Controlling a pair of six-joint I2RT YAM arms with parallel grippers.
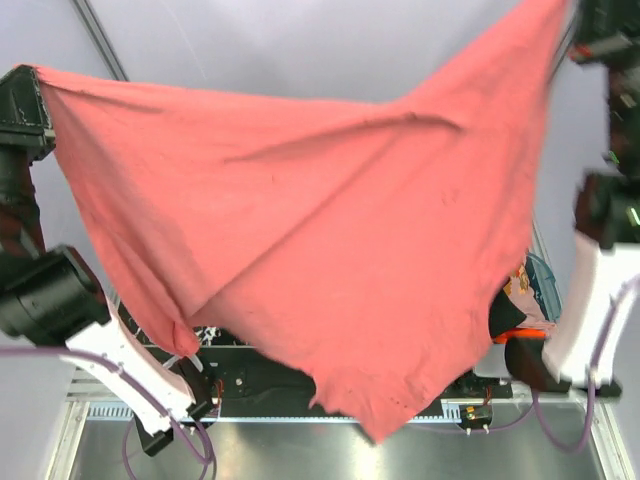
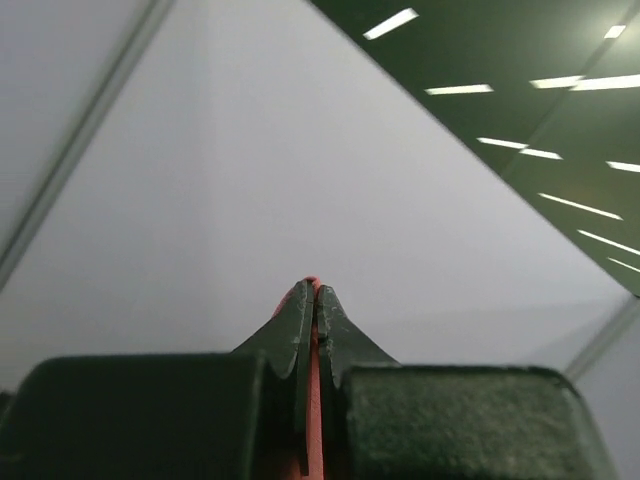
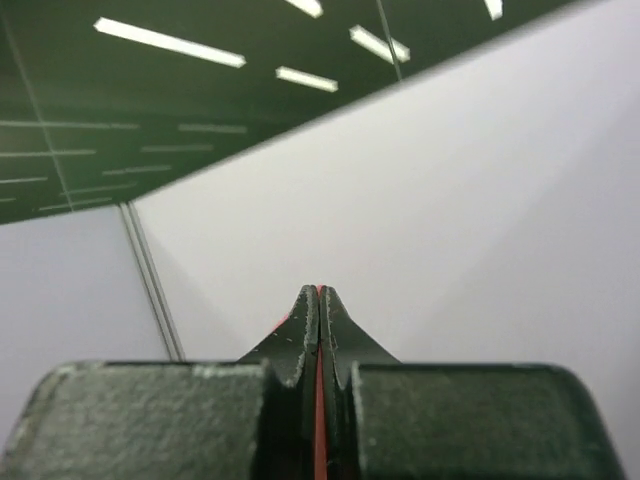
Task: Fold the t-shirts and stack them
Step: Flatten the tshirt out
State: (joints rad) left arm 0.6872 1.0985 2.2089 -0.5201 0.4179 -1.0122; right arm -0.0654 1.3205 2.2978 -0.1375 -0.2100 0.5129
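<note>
Left gripper (image 2: 316, 292) and right gripper (image 3: 319, 292) are both pinched tight on the salmon-red shirt (image 1: 320, 240), with fabric between the fingers. It hangs spread out in the air, stretched left to right between them, a loose point drooping lowest.

Shirt (image 1: 320, 230) seemingly hides most basket (image 1: 545, 282).

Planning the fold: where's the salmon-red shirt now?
Top view: the salmon-red shirt hangs midair, stretched between the left pincer upper-left and the right pincer upper-right.
</note>
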